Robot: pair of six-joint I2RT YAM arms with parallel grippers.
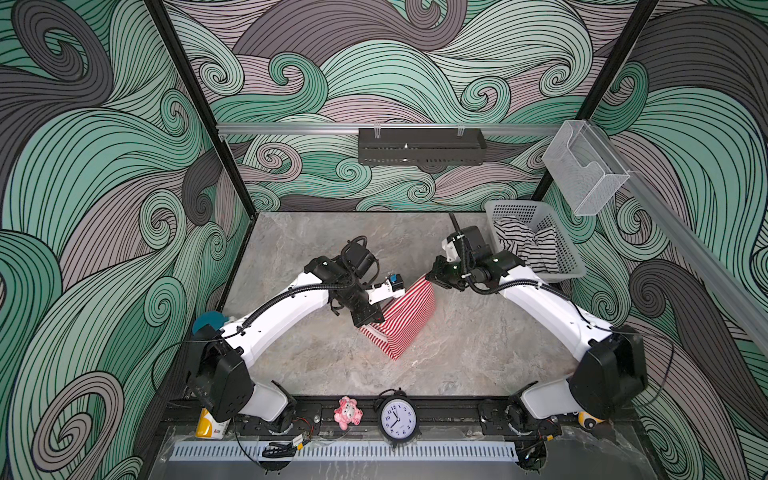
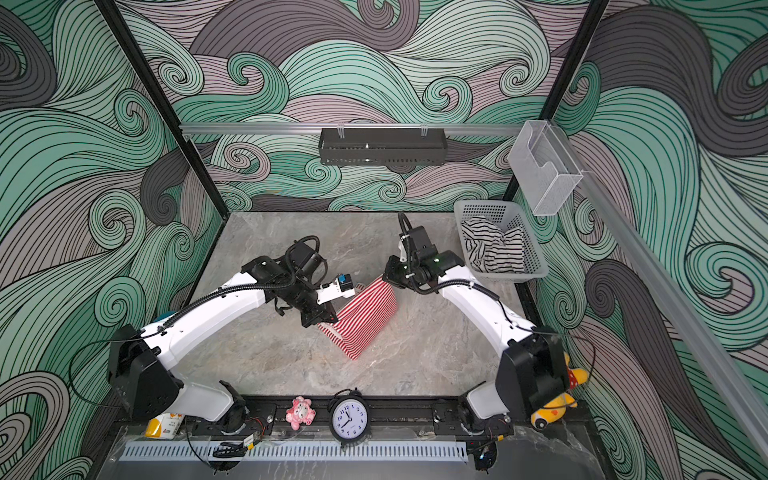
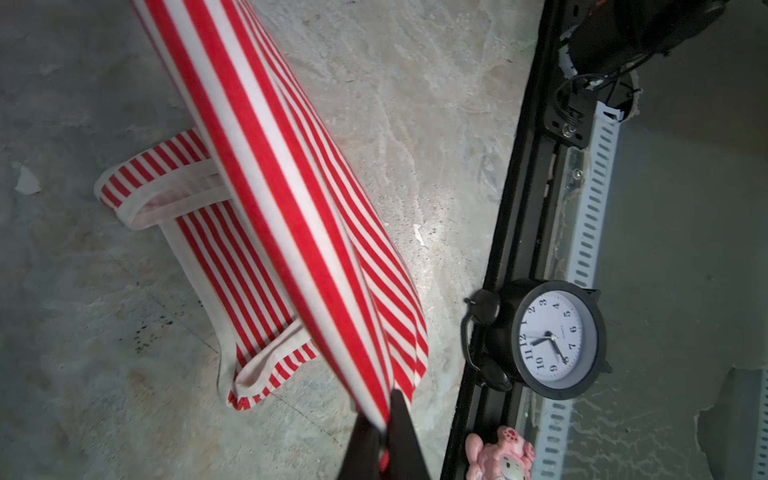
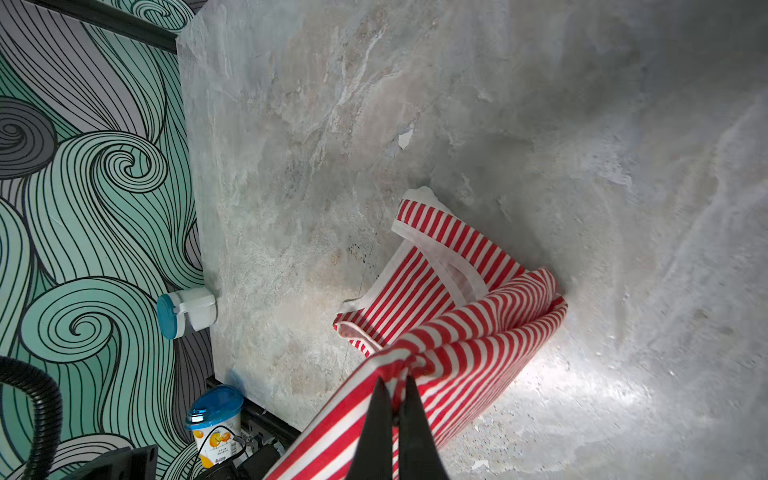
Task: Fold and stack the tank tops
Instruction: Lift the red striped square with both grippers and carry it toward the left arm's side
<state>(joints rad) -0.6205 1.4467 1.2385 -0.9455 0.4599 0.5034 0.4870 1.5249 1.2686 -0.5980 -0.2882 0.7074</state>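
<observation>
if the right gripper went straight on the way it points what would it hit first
Probably the red striped top itself: the right gripper is shut on its edge, with cloth draped just ahead. Beyond that, the table, though depth is unclear.

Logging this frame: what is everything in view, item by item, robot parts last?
red-striped tank top: one, red and white, mid-table, partly lifted.
black-striped tank top: one, black and white, crumpled in the basket.
basket: one, pale perforated plastic, table's far right corner.
table: one, grey marbled.
alarm clock: one, black with white face, front rail.
pink toy: one, pink, beside the alarm clock.
yellow toy: one, yellow, front right corner.
cup: one, yellow-white with blue lid, front left corner.
tray: one, black, back rail.
holder: one, clear plastic, right rail.
left gripper: one, black, shut on the red-striped tank top.
right gripper: one, black, shut on it too.
</observation>
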